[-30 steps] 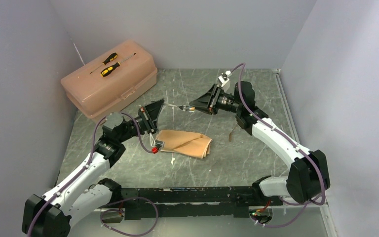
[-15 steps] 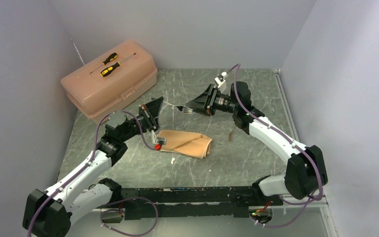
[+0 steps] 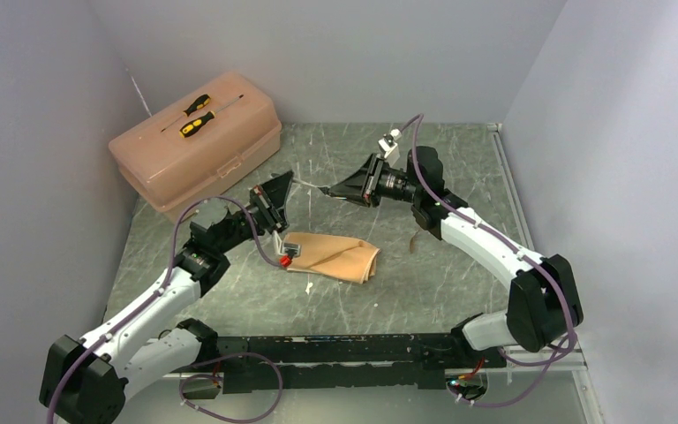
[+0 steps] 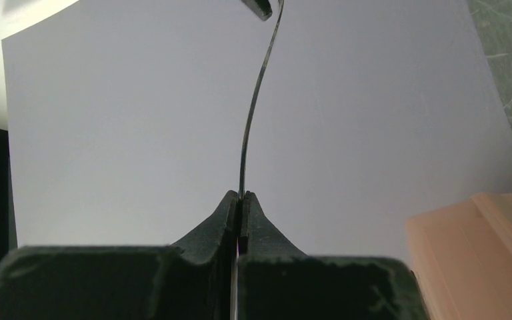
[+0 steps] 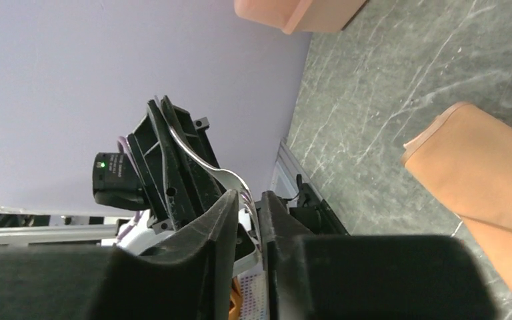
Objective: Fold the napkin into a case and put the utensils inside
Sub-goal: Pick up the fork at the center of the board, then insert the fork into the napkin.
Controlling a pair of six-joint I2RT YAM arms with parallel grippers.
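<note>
Left gripper (image 4: 241,198) pinched shut on fork (image 5: 203,163) handle. Right gripper (image 5: 245,200) jaws stand narrow around fork's far end; can't tell whether they clamp it. Folded napkin (image 3: 335,254) flat on table, below and between both grippers, apart from them.

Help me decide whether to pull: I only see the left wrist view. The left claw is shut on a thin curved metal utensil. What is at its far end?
Observer: The thin curved metal utensil runs into the gap between the fingers of the right claw. I cannot tell whether they pinch it.
Operator: Where is the cloth?
Observer: The folded peach-tan satin napkin lies flat on the grey-green marbled table, nearer the arm bases than the span between the claws.
Operator: Is my claw touching it?
Observer: No. The left claw is raised off the table, clear of the napkin's left end.
</note>
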